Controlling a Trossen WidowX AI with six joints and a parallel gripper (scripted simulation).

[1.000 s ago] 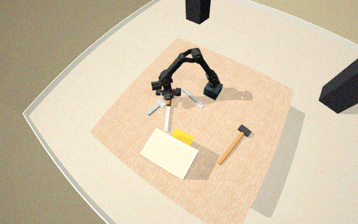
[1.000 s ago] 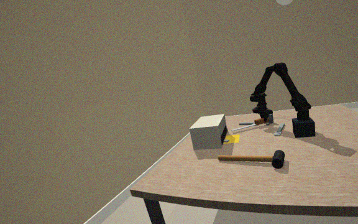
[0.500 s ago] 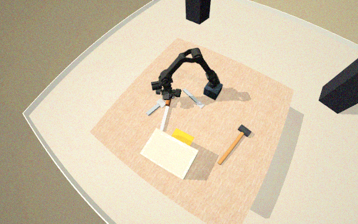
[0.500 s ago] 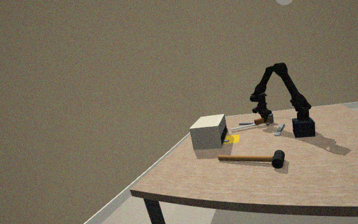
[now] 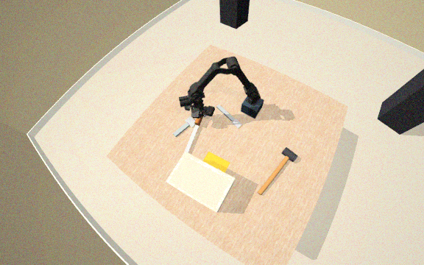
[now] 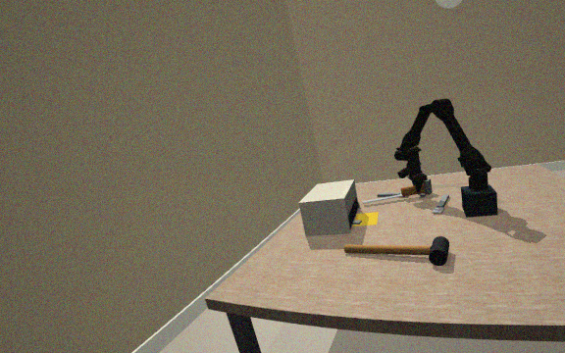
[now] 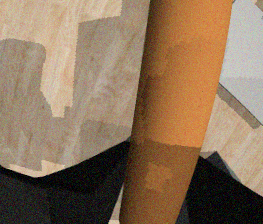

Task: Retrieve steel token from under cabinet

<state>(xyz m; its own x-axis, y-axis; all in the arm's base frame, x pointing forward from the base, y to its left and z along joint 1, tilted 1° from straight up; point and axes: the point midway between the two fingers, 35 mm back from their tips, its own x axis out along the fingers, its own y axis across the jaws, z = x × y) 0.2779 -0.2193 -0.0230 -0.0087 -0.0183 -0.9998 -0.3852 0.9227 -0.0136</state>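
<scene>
Handle (image 5: 198, 121) (image 6: 409, 191) (image 7: 179, 90) pinched in my claw (image 5: 198, 116) (image 6: 419, 190) (image 7: 158, 153), seen from above, its pale blade (image 5: 192, 139) (image 6: 383, 199) ends near the cabinet (image 5: 201, 182) (image 6: 326, 208). Outside view: a small grey piece (image 6: 357, 223), possibly the token, lies at the cabinet's front. Wrist view: my claw grips orange.

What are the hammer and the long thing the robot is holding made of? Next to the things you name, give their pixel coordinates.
The hammer (image 5: 274, 174) (image 6: 387, 250) looks like a wooden handle, orange-brown, with a matte black head, perhaps rubber. The held tool's handle (image 5: 198, 120) (image 6: 409, 190) (image 7: 182, 75) is smooth orange-brown, possibly wood; its pale blade (image 5: 193, 138) (image 6: 383, 199) could be metal.
</scene>
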